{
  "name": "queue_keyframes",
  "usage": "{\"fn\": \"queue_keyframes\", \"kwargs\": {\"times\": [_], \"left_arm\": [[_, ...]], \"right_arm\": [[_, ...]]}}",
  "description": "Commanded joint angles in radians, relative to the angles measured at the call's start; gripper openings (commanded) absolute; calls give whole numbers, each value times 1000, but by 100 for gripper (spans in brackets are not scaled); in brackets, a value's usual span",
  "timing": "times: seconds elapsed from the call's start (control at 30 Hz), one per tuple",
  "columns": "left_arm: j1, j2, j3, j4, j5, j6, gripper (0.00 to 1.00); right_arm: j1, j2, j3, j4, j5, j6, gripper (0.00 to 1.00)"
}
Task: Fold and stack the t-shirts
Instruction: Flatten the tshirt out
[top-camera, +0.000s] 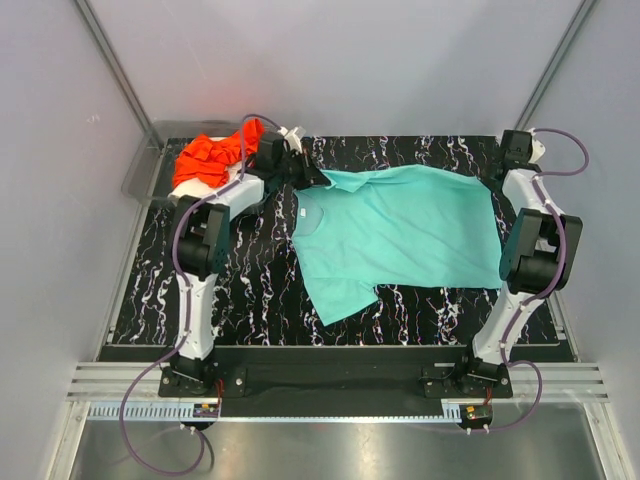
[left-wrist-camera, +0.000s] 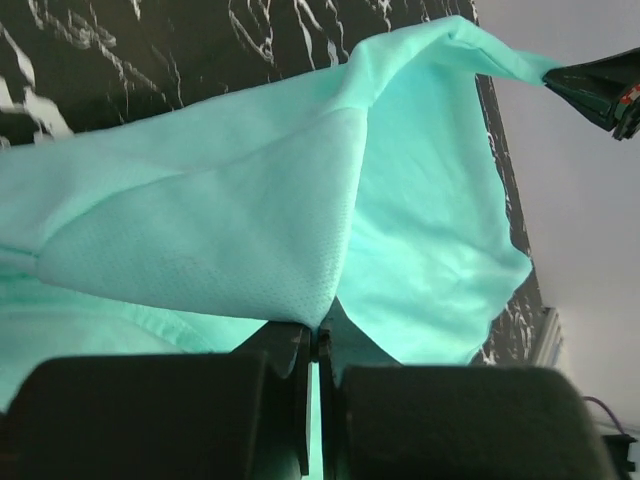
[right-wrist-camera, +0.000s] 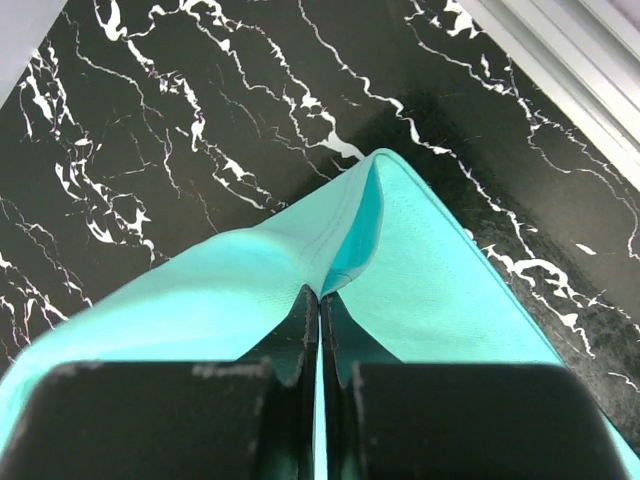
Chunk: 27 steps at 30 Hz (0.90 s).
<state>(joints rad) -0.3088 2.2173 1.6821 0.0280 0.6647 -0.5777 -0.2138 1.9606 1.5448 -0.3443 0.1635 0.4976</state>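
Top external view: turquoise t-shirt (top-camera: 400, 235) spread over the black marbled worktop (top-camera: 250, 280), orange shirt (top-camera: 210, 158) bunched on the tray (top-camera: 140, 172) at the back left corner. Only the left wrist view shows the left tool (left-wrist-camera: 318, 335) pinched together on a raised fold of it. In the right wrist view, the right tool (right-wrist-camera: 320, 300) is clamped on the teal edge too.

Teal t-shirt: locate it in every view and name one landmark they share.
Top external: teal t-shirt spread out, centre-right.
Left wrist: teal t-shirt fills most of the frame.
Right wrist: teal t-shirt in the lower half, tapering upward.
Shared landmark: black marbled tabletop.
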Motion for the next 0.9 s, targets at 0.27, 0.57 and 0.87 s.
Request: {"fn": "queue_keyframes", "kwargs": {"times": [0.27,0.57,0.87], "left_arm": [[11,-172,-172,-43,105,-218,0],[7,-205,-277,-25,131,-258,1],[-1,-189,-294,-25,153,-241,4]], "right_arm": [[-35,-37,37,-30,-7,-71,0],[-36,9,69,-55,-27,-103,0],[-36,38,63,-76,-21,-110,0]]}}
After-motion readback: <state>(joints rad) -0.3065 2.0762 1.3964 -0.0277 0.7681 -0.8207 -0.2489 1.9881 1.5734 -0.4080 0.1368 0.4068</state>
